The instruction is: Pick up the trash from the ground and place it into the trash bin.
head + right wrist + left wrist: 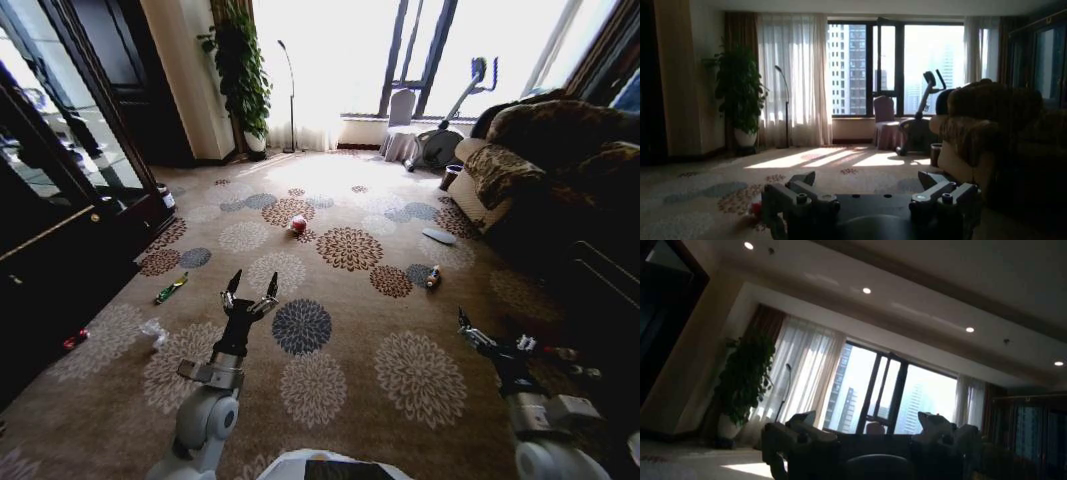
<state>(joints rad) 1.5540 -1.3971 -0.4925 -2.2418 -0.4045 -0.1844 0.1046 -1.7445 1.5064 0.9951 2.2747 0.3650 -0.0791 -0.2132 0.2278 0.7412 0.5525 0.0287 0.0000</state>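
Carpet, patterned with round flowers, spreads ahead of us, and both arms hang low over it with nothing in them. Our left gripper points forward, jaws apart; our right gripper sits near the dark sofa side, jaws apart too. Some litter lies to the left: a clear plastic wad just left of the left gripper, a tiny red piece beyond it by the dark cabinet, and a green wrapper ahead-left, its long axis slanting away to the right. We judge the left arm nearer to all three. Farther right, a small orange-yellow bottle stands ahead of the right gripper. Farthest, a pink-white wad lies mid-floor. We cannot pick out the trash bin.
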